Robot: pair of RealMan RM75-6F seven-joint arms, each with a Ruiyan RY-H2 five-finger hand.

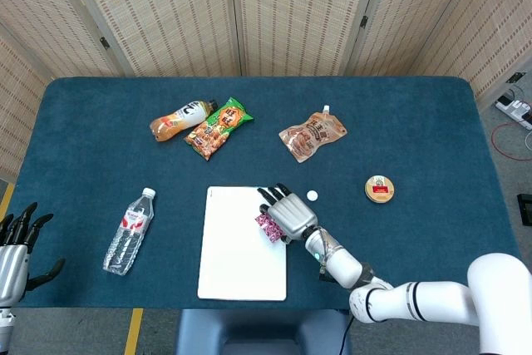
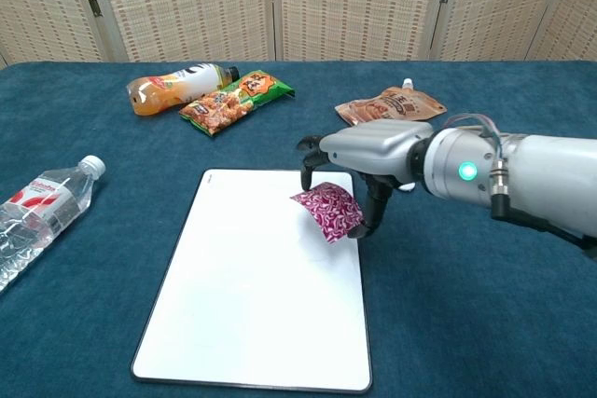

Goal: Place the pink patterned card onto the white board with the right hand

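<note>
R hand pinching pink patterned card over white board's right edge, L hand empty w/ fingers spread, off bench

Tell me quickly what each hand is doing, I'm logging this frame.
Left hand: open, fingers apart, holding nothing, at the table's near left edge.
Right hand: holds the pink patterned card over the white rectangular board.

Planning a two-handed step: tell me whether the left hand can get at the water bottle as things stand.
Probably yes: the left hand is open at the table's near-left edge, and only bare cloth lies between it and the water bottle.
</note>
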